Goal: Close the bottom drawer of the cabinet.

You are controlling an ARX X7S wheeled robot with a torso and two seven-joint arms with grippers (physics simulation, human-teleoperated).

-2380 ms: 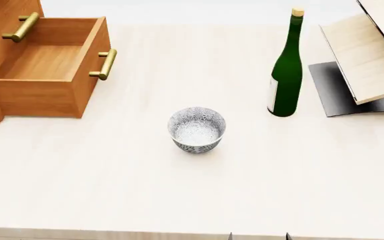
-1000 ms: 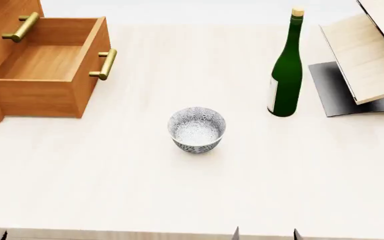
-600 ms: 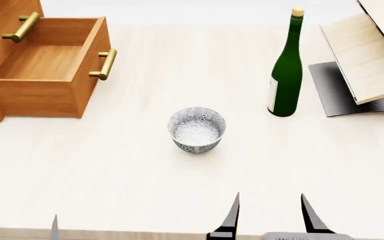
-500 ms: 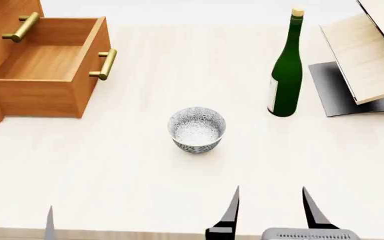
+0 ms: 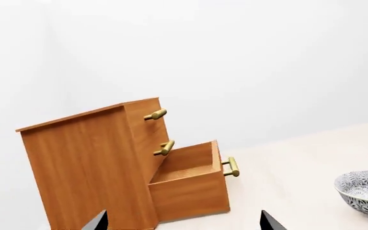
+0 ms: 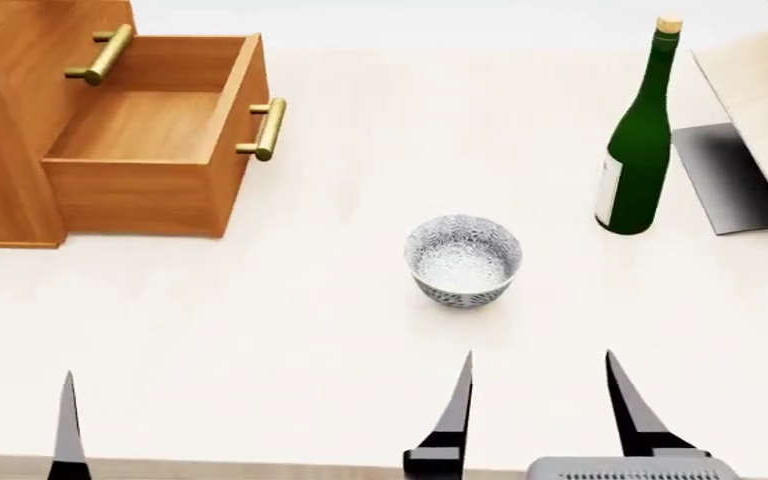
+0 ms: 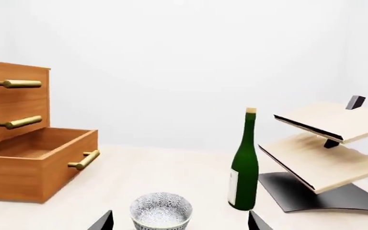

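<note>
At the far left of the pale tabletop (image 6: 291,330) stands the cabinet (image 6: 4,120), its bottom drawer (image 6: 157,150) pulled well out toward the middle, the inside bare wood, the brass handle (image 6: 267,128) on its front facing right. The two drawers above sit flush; one of their handles (image 6: 101,54) shows over the open box.

My left pincer (image 6: 67,425) shows in the head view as a single dark fingertip rising at the near edge; the left wrist view shows two tips far apart at the frame's lower corners, so it gapes wide, holding and touching nothing. It is well short of the drawer.

Near the middle sits a small patterned bowl (image 6: 464,260), blue-grey on white, standing apart from everything else.

My right pincer (image 6: 538,400) hangs just on the near side of the bowl, its two black fingers (image 6: 454,405) spread wide with bare tabletop between them, gripping nothing and not touching the bowl.

Farther right and back stands a green bottle (image 6: 638,140), upright, with a tan stopper. A white label (image 6: 608,190) shows on its lower side, but no writing on it can be read.

At the far right a pale tilted wooden rack (image 7: 325,148) on a dark base (image 6: 738,180) stands just beside the bottle, not touching it.
</note>
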